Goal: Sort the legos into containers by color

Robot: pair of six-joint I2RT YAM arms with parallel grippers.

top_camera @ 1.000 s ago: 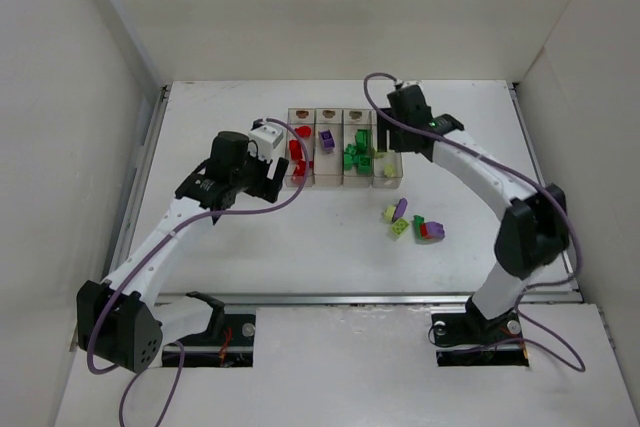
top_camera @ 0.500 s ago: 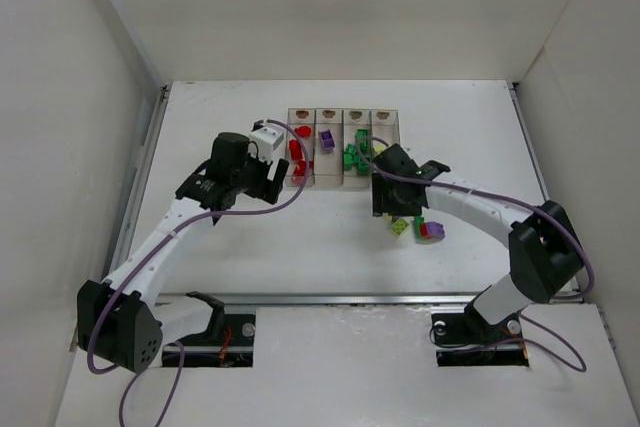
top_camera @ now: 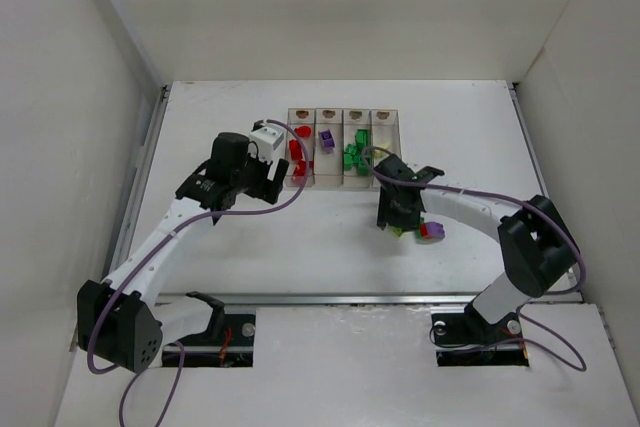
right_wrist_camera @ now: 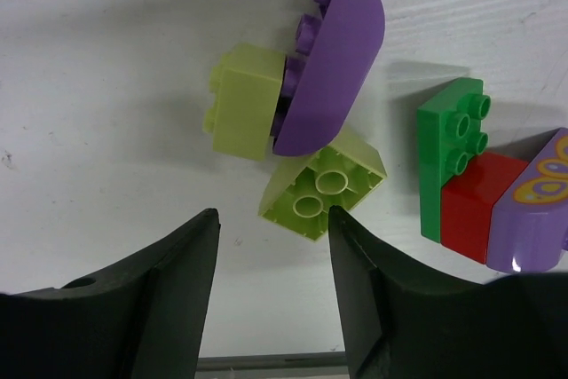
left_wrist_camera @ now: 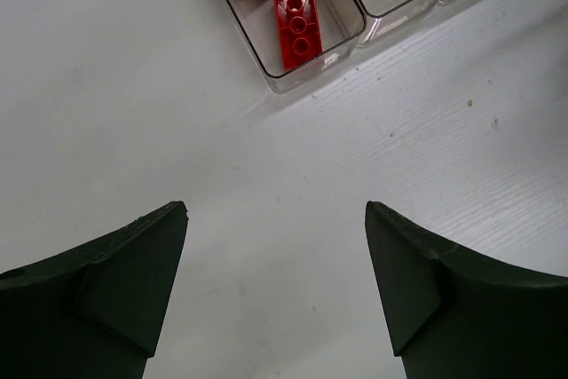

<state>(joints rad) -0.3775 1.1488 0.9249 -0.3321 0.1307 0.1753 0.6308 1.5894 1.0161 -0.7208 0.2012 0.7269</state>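
The four joined clear containers (top_camera: pixel 314 183) stand at mid-table, holding red (top_camera: pixel 297 155), purple (top_camera: pixel 326 139) and green legos (top_camera: pixel 353 156). My right gripper (top_camera: pixel 393 221) is open and low over the loose legos. In the right wrist view its jaws (right_wrist_camera: pixel 272 212) stand just short of an upturned yellow-green brick (right_wrist_camera: pixel 324 184). Beyond it lie a purple curved brick (right_wrist_camera: pixel 333 59) joined to another yellow-green brick (right_wrist_camera: pixel 241 99). A green (right_wrist_camera: pixel 448 148), a red (right_wrist_camera: pixel 466 215) and a patterned purple brick (right_wrist_camera: pixel 532 219) lie to the right. My left gripper (left_wrist_camera: pixel 275 210) is open and empty over bare table near the red bin.
Red bricks (left_wrist_camera: pixel 295 22) lie in the end bin, whose clear corner (left_wrist_camera: pixel 271 82) is just ahead of the left fingers. White walls enclose the table on the left, back and right. A metal rail (top_camera: pixel 360 297) runs along the near edge.
My right arm has swung from over the rightmost bin down and toward me to the loose legos, its gripper open. The left arm has not moved.
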